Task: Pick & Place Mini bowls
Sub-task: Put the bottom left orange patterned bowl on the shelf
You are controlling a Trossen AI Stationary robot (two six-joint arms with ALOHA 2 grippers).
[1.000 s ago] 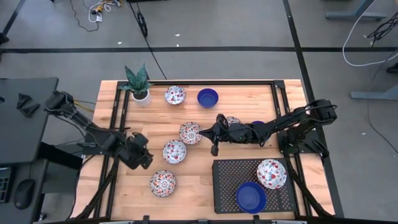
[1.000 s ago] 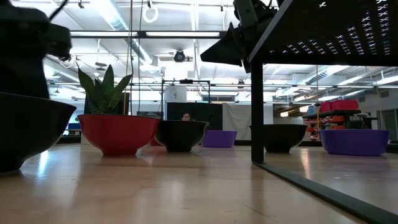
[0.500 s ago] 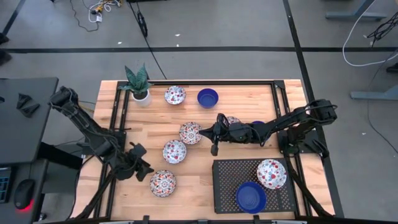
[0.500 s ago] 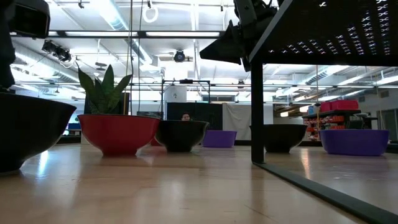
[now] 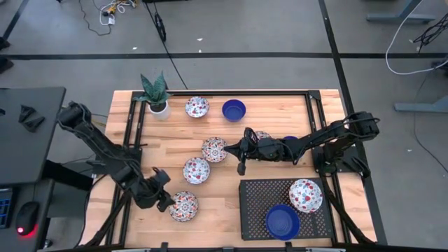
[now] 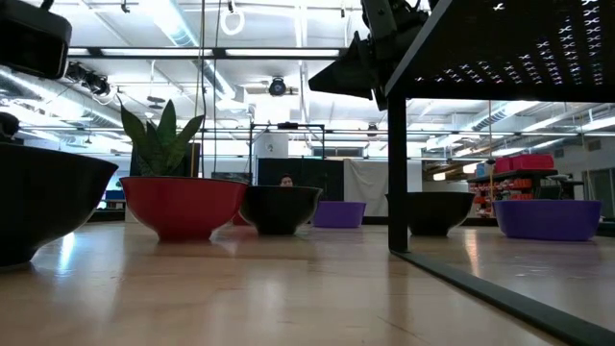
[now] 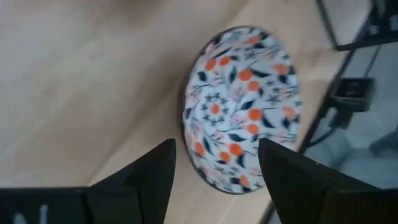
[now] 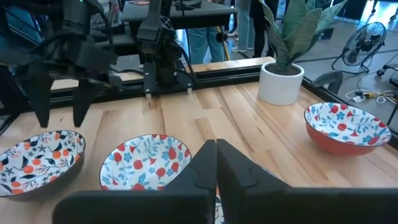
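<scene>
Several mini bowls are in view. My left gripper (image 5: 166, 201) stands open just left of the nearest patterned bowl (image 5: 183, 206), fingers slanting down. In the left wrist view that bowl (image 7: 242, 140) shows beyond my open left gripper (image 7: 214, 171), untouched. More patterned bowls (image 5: 197, 170) (image 5: 214, 149) (image 5: 197, 106) and a blue one (image 5: 234, 109) rest on the wood. A patterned bowl (image 5: 306, 194) and a blue bowl (image 5: 282, 221) sit on the black tray (image 5: 255, 203). My right gripper (image 5: 228, 149) hangs shut above the middle of the table, holding nothing; the right wrist view shows it shut (image 8: 215, 163).
A small white pot with a green plant (image 5: 157, 98) stands at the far left corner. Black frame rails (image 5: 129, 147) run along the table's left, far and right sides. Parts of two more bowls (image 5: 262, 135) peek out under my right arm. Bare wood lies between the near bowl and the tray.
My left gripper has moved toward the table's near edge. It has tipped further downward and now stands beside the nearest patterned bowl. The bowls have not moved.
</scene>
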